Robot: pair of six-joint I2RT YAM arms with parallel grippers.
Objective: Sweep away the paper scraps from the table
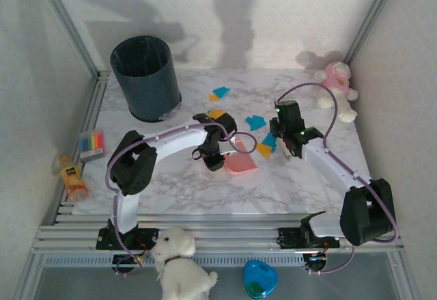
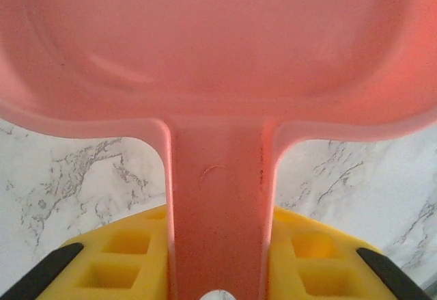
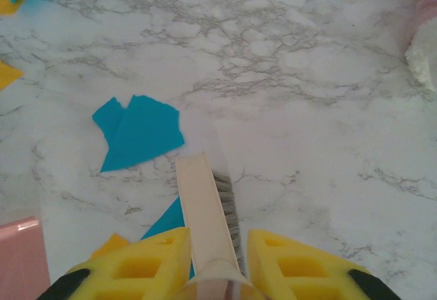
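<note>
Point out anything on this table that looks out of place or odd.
Teal and orange paper scraps lie scattered across the middle of the marble table as loose litter. A yellow juice bottle lies tipped on its side at the table's left edge. Nothing looks broken or spilled.

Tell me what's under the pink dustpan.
White marble table shows either side of the pink dustpan handle. Whatever lies beneath the pan itself is covered.

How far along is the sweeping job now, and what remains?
Done: left gripper shut on the handle of the pink dustpan, right gripper shut on the brush. In hand: the brush sits near a teal scrap. Left: the paper scraps lie scattered on the table; none shows in the dustpan.
</note>
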